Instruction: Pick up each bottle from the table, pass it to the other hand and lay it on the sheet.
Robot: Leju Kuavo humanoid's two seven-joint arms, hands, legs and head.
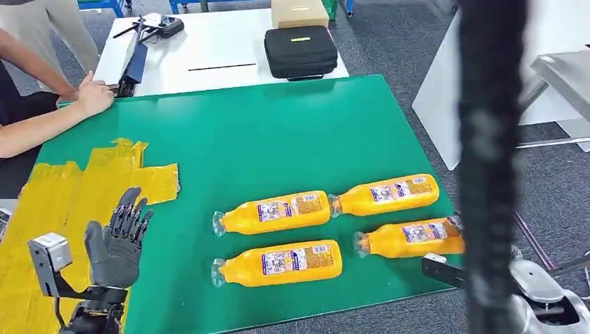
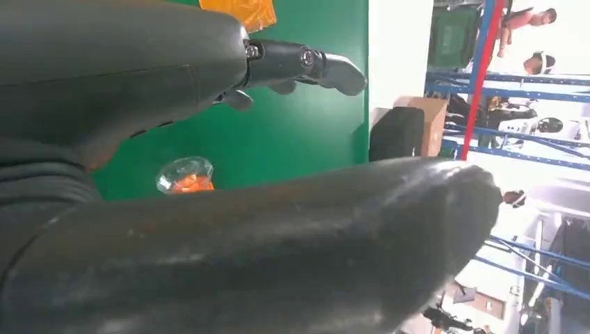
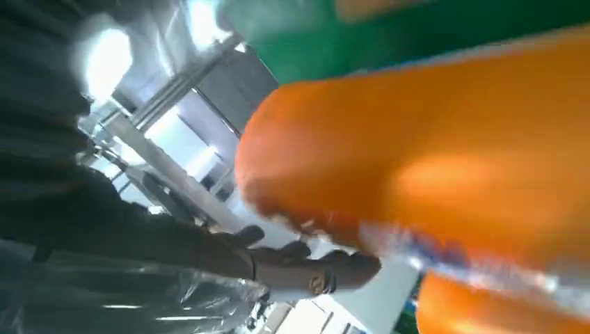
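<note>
four orange bottles lie on their sides on the green table (image 1: 278, 132), none on the yellow sheet (image 1: 42, 229) at its left end; the near-left bottle (image 1: 278, 263), far-left bottle (image 1: 275, 211), far-right bottle (image 1: 386, 194) and near-right bottle (image 1: 410, 239) all wait, so the task looks barely begun. the left hand (image 1: 118, 240) hovers over the sheet's edge, fingers spread and empty; the right hand (image 3: 306, 268) reaches close against an orange bottle, its grip impossible to judge from the blurred right wrist view; the labels' print is too small to read; a person's hand (image 1: 94, 94) rests on the table's far corner.
</note>
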